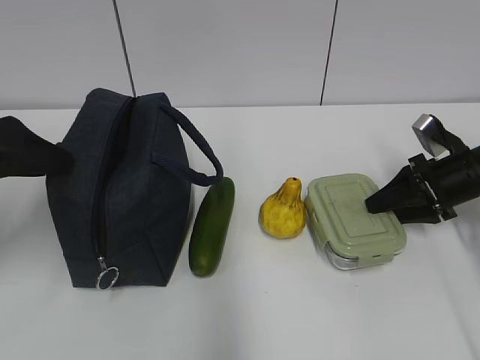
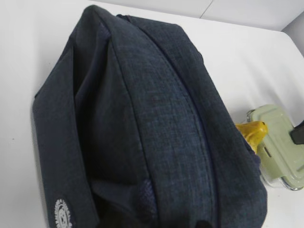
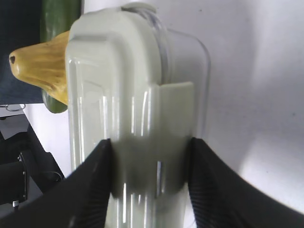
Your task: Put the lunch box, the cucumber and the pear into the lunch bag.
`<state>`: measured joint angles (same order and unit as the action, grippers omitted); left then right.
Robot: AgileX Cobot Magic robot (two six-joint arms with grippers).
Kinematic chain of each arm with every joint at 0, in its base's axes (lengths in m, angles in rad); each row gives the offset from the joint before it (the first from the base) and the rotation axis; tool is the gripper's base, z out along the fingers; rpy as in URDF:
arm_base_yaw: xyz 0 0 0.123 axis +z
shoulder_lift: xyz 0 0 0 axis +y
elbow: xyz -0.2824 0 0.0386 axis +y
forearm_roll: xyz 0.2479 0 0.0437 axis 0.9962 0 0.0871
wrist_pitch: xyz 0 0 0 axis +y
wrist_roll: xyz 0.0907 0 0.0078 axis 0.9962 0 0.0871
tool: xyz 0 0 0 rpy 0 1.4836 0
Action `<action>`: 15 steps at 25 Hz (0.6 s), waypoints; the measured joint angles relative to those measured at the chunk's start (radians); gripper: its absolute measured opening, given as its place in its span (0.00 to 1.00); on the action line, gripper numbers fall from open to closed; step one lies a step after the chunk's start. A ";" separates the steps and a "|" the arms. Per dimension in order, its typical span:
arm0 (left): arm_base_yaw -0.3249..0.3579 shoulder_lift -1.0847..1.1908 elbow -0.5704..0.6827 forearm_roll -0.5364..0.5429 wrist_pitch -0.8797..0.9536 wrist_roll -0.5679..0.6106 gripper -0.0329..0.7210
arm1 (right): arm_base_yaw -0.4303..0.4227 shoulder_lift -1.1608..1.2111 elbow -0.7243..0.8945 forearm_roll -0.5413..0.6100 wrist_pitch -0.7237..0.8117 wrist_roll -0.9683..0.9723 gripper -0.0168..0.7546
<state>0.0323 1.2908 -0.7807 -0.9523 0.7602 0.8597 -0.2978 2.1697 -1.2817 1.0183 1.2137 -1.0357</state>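
The navy lunch bag (image 1: 142, 202) stands at the left with its silver ring pull (image 1: 107, 277) at the near end. Against its right side lies the dark green cucumber (image 1: 211, 226), then the yellow pear (image 1: 283, 212), then the lunch box (image 1: 349, 214) with its sage-green lid. My right gripper (image 3: 149, 147) is shut on the lunch box (image 3: 123, 85) at its right end, one finger on each side of the latch tab. The left gripper (image 1: 64, 159) touches the bag's left end. In the left wrist view the bag (image 2: 142, 118) fills the middle of the frame and hides those jaws.
The white table (image 1: 300, 315) meets a pale grey wall (image 1: 240, 45) at the back. The bag's loop handle (image 1: 196, 150) arches over toward the cucumber. In the right wrist view, dark equipment (image 3: 19, 166) shows past the table edge.
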 joint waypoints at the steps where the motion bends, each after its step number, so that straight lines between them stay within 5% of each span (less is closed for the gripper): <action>1: 0.000 0.009 0.000 -0.011 0.004 0.000 0.43 | 0.000 0.000 0.000 0.000 0.000 0.000 0.48; 6: -0.017 0.074 0.000 -0.032 0.012 0.001 0.40 | 0.000 0.000 0.000 0.000 0.000 0.000 0.48; 15: -0.020 0.102 -0.001 -0.048 0.006 0.002 0.06 | 0.000 0.000 0.000 0.000 0.000 0.002 0.47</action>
<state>0.0121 1.3926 -0.7818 -1.0000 0.7664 0.8615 -0.2978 2.1697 -1.2817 1.0183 1.2137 -1.0337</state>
